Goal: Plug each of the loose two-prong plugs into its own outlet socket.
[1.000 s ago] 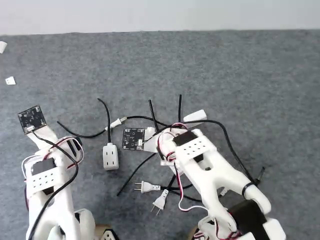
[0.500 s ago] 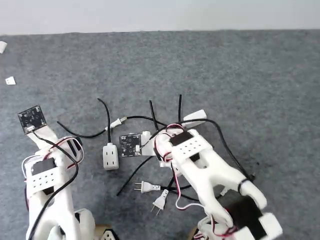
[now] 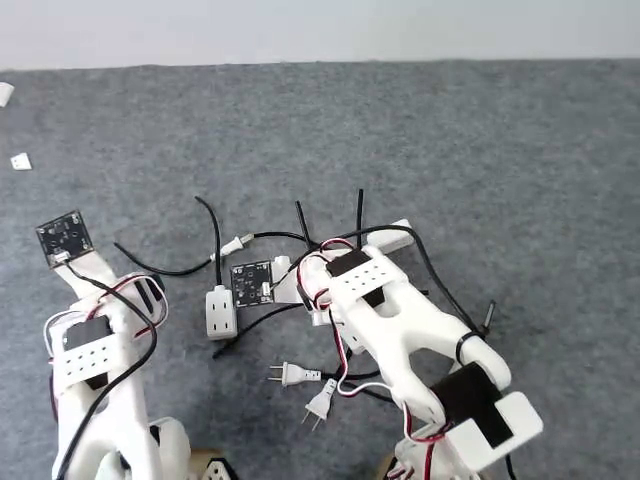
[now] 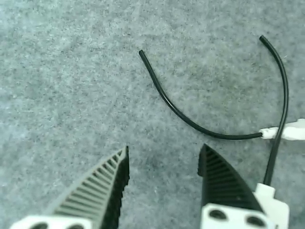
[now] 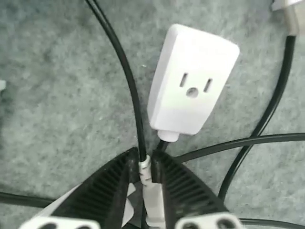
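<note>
— Grey carpet covers the tabletop (image 3: pixel 500 150). Which step is this?
— Lining up, I'd judge. The right gripper (image 5: pixel 145 156) hangs just beside the white outlet socket (image 5: pixel 190 81), at its cord end. Its fingers are pinched nearly together on a white plug (image 5: pixel 145 171) and the black cord running into it. The prongs are hidden, so I cannot tell which way they face.
— And the other arm?
— The left gripper (image 4: pixel 164 150) hovers over bare carpet off to one side of the socket, fingers spread wide, holding nothing.
— What does the next move call for?
— Probably carrying the plug over the socket's upturned face and squaring the prongs to the slots before pushing. The socket lies loose and may slide, so the idle arm could pin it.
— Anything in the way?
— Black cords (image 5: pixel 270 107) cross right beside the socket and run under the right arm. One loose plug (image 3: pixel 290 375) and a second loose plug (image 3: pixel 320 403) lie near the socket, toward the arms' bases. A third plug (image 3: pixel 237 244) lies just beyond it.
</note>
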`<state>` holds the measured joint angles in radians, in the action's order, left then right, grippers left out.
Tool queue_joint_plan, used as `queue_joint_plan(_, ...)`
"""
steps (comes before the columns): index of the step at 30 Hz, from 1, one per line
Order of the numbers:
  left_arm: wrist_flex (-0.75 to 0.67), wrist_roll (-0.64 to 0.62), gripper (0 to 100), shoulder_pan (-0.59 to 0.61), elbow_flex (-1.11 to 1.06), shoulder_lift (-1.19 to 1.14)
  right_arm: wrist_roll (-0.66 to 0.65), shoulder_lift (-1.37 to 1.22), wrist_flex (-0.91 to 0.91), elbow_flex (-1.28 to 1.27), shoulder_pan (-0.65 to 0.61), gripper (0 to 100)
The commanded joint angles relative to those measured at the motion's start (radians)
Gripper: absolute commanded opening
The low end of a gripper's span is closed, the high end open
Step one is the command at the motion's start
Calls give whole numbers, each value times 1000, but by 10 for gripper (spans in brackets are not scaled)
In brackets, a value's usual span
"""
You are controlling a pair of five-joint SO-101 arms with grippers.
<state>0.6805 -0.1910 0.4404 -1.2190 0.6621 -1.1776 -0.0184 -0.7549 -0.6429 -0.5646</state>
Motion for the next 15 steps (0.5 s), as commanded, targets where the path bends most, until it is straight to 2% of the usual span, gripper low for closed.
queue_joint_plan(1, -28, 11, 220, 2, 2, 0, -8, -1, 36, 18, 35, 76)
queue_joint_plan(5, -28, 11, 220, 2, 1, 0, 15, 2, 73, 21, 56, 8)
queue_joint_plan(10, -28, 11, 220, 2, 1, 0, 121, 44, 74, 29, 51, 10)
queue_joint_plan(15, -51, 11, 218, 2, -1, 0, 331, 196, 73, 29, 56, 10)
